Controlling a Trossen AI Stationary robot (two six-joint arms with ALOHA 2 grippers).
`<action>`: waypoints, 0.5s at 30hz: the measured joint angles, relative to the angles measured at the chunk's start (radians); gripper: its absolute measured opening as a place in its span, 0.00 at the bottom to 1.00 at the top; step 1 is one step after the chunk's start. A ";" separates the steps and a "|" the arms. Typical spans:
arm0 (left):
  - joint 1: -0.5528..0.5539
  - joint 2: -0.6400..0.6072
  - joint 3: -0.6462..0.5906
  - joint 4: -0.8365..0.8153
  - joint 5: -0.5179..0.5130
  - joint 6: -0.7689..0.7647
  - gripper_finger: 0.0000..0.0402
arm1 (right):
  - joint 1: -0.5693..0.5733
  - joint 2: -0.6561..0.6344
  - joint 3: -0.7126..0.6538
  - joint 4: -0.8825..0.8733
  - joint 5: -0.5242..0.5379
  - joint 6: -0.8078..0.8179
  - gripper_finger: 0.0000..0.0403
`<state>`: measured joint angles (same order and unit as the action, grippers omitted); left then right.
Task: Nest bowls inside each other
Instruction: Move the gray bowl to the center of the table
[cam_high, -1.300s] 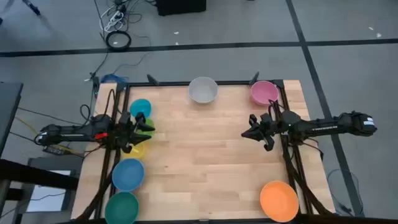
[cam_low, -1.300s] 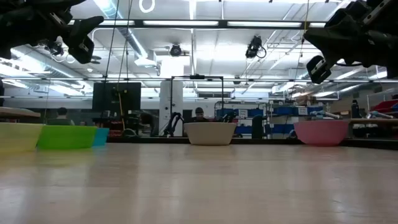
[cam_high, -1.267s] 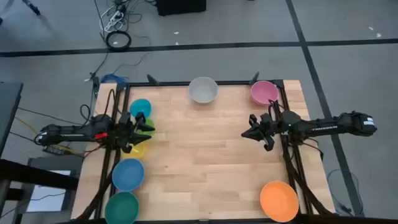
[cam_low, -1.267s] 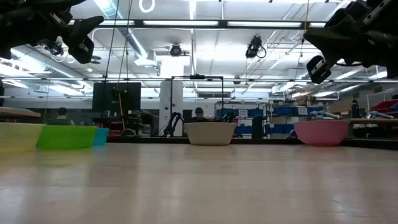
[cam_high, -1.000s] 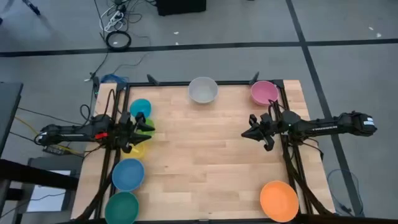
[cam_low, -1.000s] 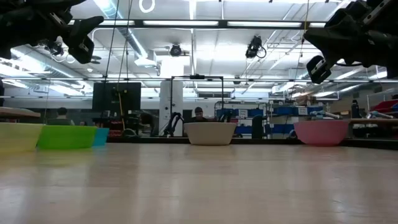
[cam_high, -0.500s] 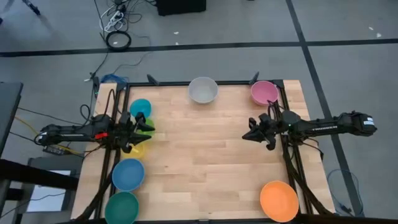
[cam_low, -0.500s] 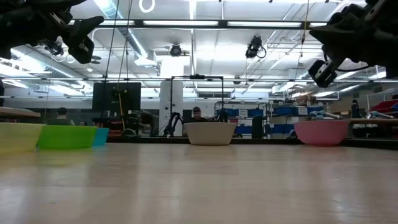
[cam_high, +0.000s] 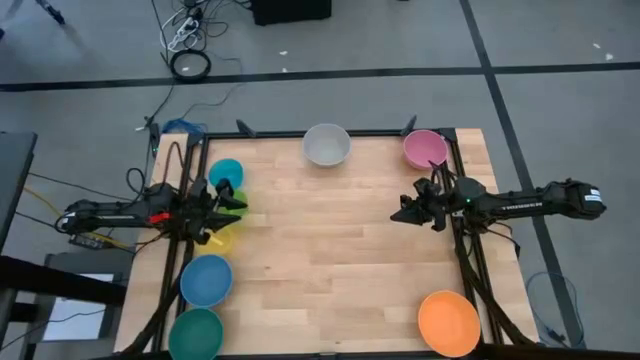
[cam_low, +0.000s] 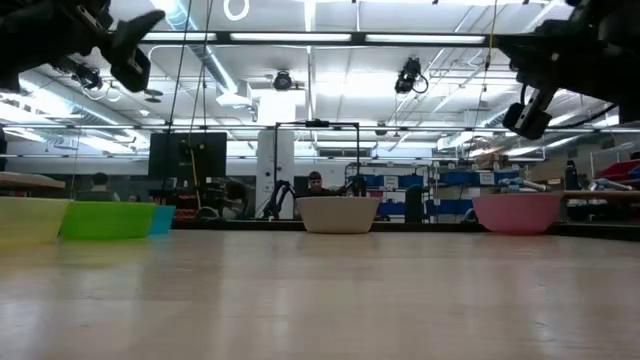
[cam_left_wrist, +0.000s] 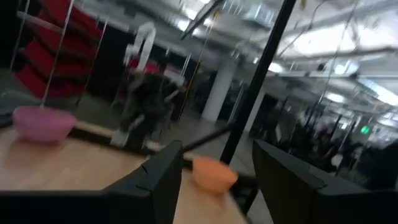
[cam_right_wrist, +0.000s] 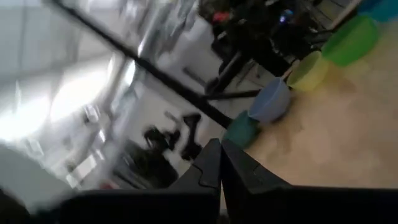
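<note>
Light wood table (cam_high: 320, 250), butcher-block style, black frame round edges. Grey floor past it, dark lines crossing. Coiled black cable (cam_high: 190, 64) plus white power strip (cam_high: 183, 32) on floor beyond far edge. Low view: big workshop hall, strip lights (cam_low: 420, 38) overhead, dark monitor (cam_low: 187, 155) on stand, couple of people (cam_low: 318, 183) way back.

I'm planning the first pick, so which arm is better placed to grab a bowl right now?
Left, probably: the left gripper is part open above the green bowl, while the right gripper is shut over bare table.
</note>
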<state>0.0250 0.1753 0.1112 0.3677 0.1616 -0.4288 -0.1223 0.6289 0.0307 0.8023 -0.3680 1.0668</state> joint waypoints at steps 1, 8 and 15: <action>0.000 0.000 0.000 0.022 0.000 0.001 0.50 | -0.002 -0.001 0.000 0.016 0.043 0.079 0.00; 0.000 0.000 0.000 0.207 -0.042 0.002 0.50 | -0.010 0.000 0.000 0.031 0.130 0.340 0.00; 0.000 0.010 0.000 0.185 -0.171 0.088 0.50 | -0.040 0.000 0.000 0.031 0.274 0.272 0.00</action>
<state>0.0250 0.1857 0.1116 0.5523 -0.0091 -0.3404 -0.1625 0.6291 0.0307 0.8337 -0.0939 1.3390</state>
